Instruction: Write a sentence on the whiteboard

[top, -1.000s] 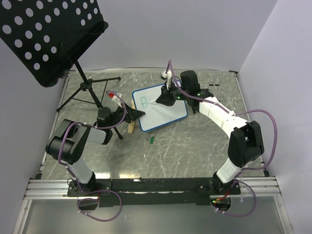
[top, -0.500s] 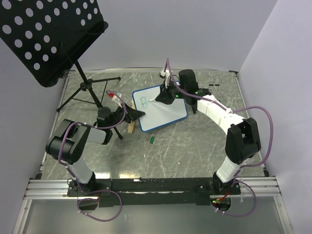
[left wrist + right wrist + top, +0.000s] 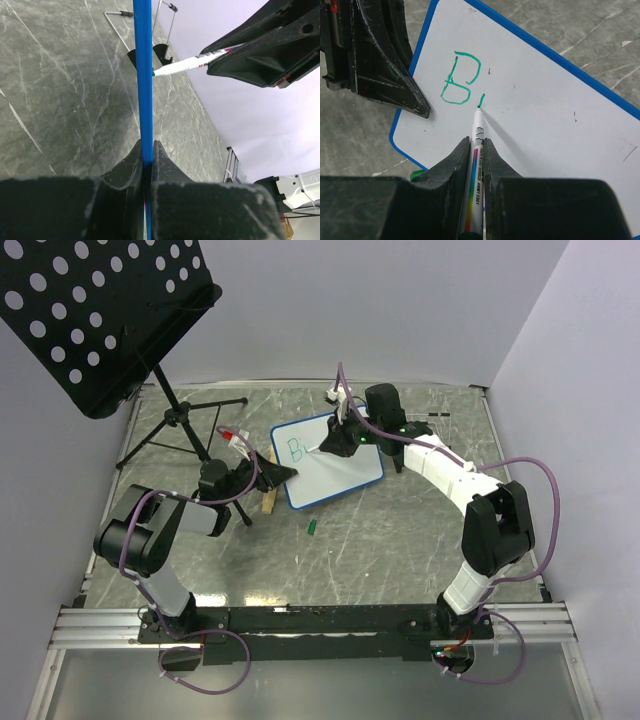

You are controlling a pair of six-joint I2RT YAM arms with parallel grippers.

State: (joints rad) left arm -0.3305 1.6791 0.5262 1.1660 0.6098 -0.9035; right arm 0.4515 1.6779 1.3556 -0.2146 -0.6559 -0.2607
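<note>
Far left, a black perforated music stand (image 3: 100, 320) on its tripod, one leg reaching under the L arm, close to the board. Next, the L end effector (image 3: 272, 474): fingers fully closed, pinching the thin blue rim of the whiteboard (image 3: 345, 478) at its left edge. The L wrist view shows the rim (image 3: 144, 75) running edge-on out of the closed jaws. A small wooden piece (image 3: 268, 502) lies just beside that grip.

The board sits mid-bench, between the 2 arms. It doesn't lie flat: the gripped edge is held up off the bench. Written so far: 1 green "B" (image 3: 460, 79) near the top-left corner, plus the start of a 2nd stroke. A green cap (image 3: 313, 528) lies on the bench near the board's near edge.

R end effector (image 3: 476, 144): closed tight on a green marker (image 3: 478, 122), barrel along the fingers, tip touching the board just right of the "B".

Handling, as I judge it: the board is light, thin, stiff and slick-faced, so it prob. slides or pivots under pen force. Rim is the only sensible hold, as now. Marker barrel is round and smooth, so hold near the tip w/ light pressure. Most of the sentence is left to write.
</note>
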